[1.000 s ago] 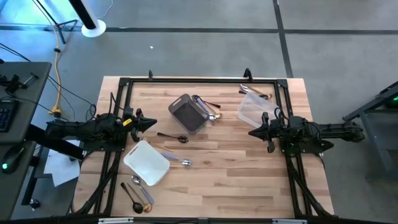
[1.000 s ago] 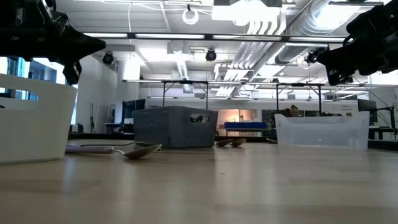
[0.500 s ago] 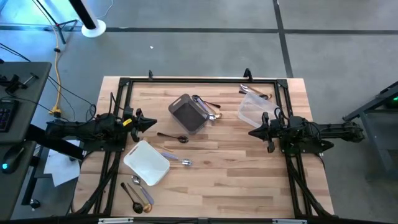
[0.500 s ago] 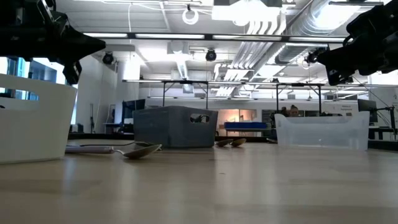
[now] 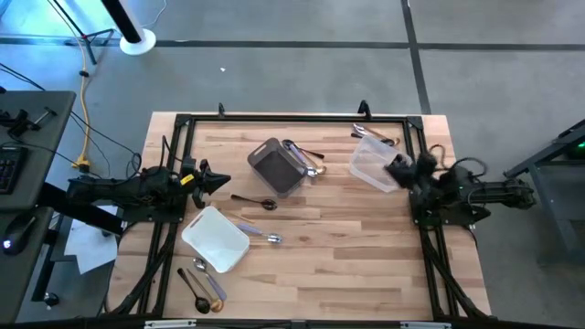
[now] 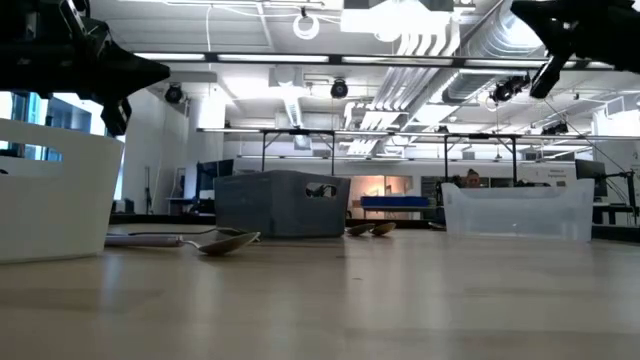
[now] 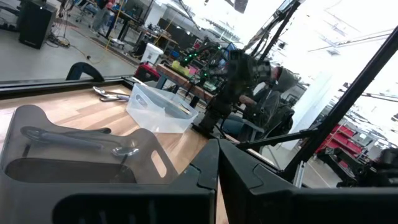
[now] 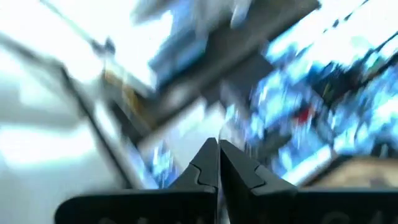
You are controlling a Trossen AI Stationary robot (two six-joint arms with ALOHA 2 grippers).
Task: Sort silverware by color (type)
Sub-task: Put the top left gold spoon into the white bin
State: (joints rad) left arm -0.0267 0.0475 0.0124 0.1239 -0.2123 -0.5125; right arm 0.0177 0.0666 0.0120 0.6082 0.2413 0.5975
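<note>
From above, the grey bin (image 5: 277, 167) is sitting near the middle of the wooden table (image 5: 338, 247), and the silverware is lying scattered around it: silver and dark pieces (image 5: 306, 160) touching its right side, a dark spoon (image 5: 256, 201) just below it, a lilac-handled spoon (image 5: 260, 235) beside the white tray (image 5: 216, 238), more pieces (image 5: 203, 285) below that tray, and gold ones (image 5: 375, 135) at the far edge of the clear tub (image 5: 370, 161). The left gripper (image 5: 222, 180) is waiting left of the bin, jaws closed and empty. The right gripper (image 5: 399, 168), which pointed toward the bin half a second ago, is now swinging up beside the tub, jaws closed on nothing. From table height, a spoon (image 6: 215, 242) is lying in front of the bin, and the right arm (image 6: 560, 25) is lifting nearly out of the picture. In the left wrist view, the closed fingers (image 7: 214, 171) are looking over the bin, cutlery (image 7: 81, 134) showing at its rim, toward the tub. In the right wrist view, the closed fingers (image 8: 217, 168) are sweeping across a blurred room. The right arm seems to be starting sorting, probably with the gold pieces.
</note>
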